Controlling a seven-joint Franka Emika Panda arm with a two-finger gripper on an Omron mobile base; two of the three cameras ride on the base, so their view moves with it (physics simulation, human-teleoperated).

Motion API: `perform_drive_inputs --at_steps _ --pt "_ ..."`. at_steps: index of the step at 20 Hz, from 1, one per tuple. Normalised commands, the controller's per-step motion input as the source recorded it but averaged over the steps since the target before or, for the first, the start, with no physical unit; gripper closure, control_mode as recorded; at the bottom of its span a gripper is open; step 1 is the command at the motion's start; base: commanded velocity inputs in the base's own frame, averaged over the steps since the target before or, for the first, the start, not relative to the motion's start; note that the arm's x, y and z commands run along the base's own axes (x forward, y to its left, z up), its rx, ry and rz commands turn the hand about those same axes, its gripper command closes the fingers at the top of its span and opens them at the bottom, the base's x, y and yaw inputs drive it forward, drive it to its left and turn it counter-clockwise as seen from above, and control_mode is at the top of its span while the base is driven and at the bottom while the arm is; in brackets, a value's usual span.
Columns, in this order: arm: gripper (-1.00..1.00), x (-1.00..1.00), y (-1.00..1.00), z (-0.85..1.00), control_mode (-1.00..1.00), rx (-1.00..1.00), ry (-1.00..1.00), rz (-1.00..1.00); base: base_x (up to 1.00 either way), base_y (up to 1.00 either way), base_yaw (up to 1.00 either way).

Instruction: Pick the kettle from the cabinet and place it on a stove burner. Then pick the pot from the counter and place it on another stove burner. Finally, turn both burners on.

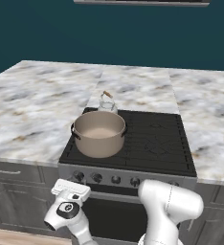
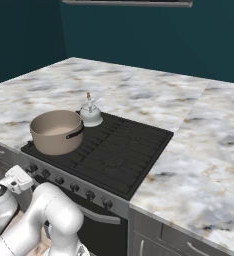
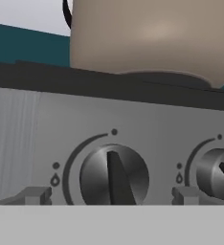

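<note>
released jaws (image 3: 109, 196) face a dark knob (image 3: 114, 174); pot (image 1: 99, 132) and kettle (image 1: 106, 102) sit on left burners (image 1: 154, 141).

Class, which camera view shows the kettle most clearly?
The right base view: the kettle stands unobstructed behind the pot, handle visible. In the left base view the pot hides its lower body.

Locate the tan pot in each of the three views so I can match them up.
Left base view: the pot sits left of centre, on the stove's front-left grate.
Right base view: middle left, near the cooktop's front-left corner.
Hand view: its tan wall fills the top, right above the knob the open claw faces.
Shared landmark: the kettle behind the pot in both base views.
</note>
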Motion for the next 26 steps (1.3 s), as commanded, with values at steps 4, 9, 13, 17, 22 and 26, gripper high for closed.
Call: perform_drive_inputs --at_steps 4,9,13,17,22,26 --pt "-1.0 -0.11 -0.06 0.08 -1.0 0.0 -0.06 0.0 0.0 0.0 0.0" --pt "-1.0 -0.02 -0.04 0.18 -1.0 0.0 -0.07 0.0 0.0 0.0 0.0" --pt "-1.0 0.0 -0.1 0.12 -1.0 0.0 -0.02 0.0 0.0 0.0 0.0" --pt "-1.0 0.04 -0.02 -0.02 -1.0 0.0 0.0 0.0 0.0 0.0 0.0" --pt "-1.0 0.01 0.0 -0.09 -1.0 0.0 0.0 0.0 0.0 0.0 0.0" --pt "-1.0 0.14 0.0 -0.04 -1.0 0.0 0.0 0.0 0.0 0.0 0.0"
